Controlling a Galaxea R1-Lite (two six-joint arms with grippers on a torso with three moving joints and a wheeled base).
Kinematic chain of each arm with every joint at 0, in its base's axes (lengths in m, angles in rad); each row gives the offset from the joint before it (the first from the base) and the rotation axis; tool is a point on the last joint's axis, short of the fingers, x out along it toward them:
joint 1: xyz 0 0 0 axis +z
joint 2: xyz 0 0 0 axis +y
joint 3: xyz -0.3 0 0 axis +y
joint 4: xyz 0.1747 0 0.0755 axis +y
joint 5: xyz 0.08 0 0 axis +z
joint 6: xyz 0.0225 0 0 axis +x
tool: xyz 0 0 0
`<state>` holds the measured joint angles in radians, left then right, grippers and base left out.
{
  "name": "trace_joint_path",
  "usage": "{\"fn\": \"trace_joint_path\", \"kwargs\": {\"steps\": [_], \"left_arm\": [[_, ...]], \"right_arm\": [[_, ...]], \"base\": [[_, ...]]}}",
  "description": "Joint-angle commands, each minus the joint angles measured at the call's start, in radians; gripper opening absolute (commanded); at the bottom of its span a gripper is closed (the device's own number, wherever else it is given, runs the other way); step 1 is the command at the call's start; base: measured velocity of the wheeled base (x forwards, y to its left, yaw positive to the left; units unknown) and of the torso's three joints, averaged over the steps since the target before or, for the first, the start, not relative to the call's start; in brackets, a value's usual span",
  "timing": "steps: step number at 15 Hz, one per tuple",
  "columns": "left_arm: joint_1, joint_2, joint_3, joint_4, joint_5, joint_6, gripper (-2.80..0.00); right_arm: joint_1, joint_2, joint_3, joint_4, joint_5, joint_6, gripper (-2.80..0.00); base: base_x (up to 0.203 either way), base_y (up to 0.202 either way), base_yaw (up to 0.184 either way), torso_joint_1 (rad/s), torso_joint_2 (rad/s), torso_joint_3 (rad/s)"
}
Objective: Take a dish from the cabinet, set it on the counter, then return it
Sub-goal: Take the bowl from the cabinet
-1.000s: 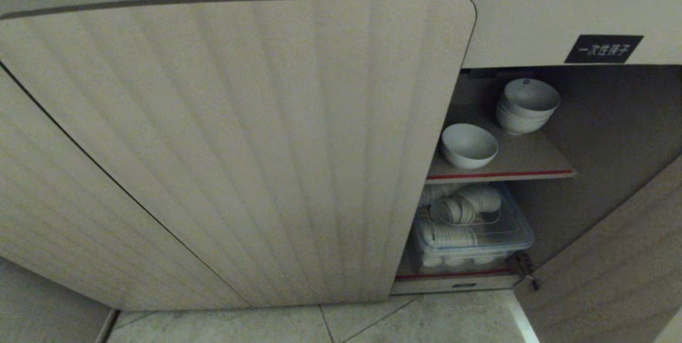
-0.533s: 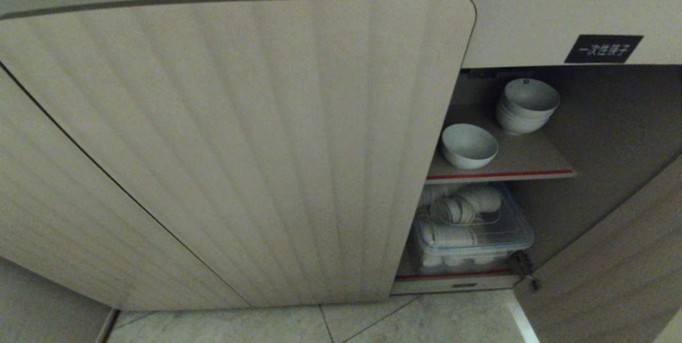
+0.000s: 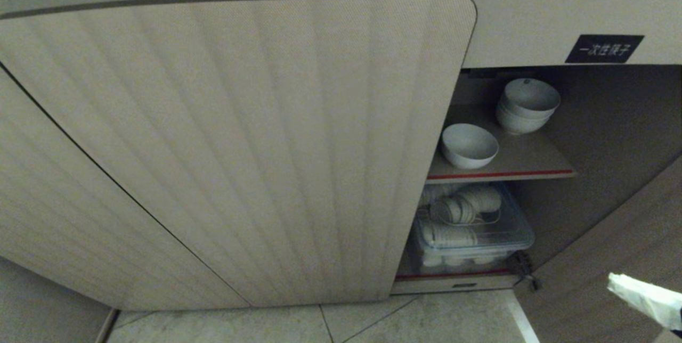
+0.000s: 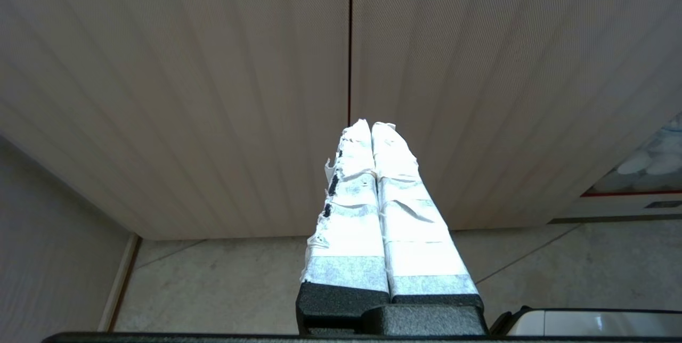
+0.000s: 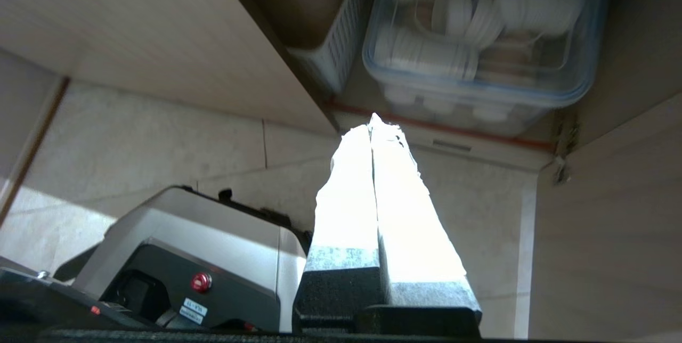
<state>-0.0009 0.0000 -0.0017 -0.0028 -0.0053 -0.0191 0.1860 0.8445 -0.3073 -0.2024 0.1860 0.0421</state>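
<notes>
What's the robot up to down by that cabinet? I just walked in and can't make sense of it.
It is facing a low cabinet with one door open. Its right gripper, shut and empty, shows at the lower right, below the shelves. A single white bowl sits near the front of the upper shelf, with a stack of bowls behind it and a clear plastic box below. The left gripper is shut in front of the closed doors. Nothing has been picked up.
</notes>
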Motion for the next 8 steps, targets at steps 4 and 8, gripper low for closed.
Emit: {"fn": "trace_joint_path", "kwargs": {"steps": [4,8], "left_arm": [[0.0,0.0,0.0,0.0,-0.001,-0.001,-2.8],[0.0,0.0,0.0,0.0,-0.001,-0.001,-2.8]], "right_arm": [[0.003,0.246,-0.048,-0.034,0.003,0.053,-2.8],[0.003,0.352,-0.118,-0.036,0.0,0.132,-2.8]], "base": [[0.0,0.0,0.0,0.0,0.0,0.0],[0.0,0.0,0.0,0.0,0.0,0.0]]}}
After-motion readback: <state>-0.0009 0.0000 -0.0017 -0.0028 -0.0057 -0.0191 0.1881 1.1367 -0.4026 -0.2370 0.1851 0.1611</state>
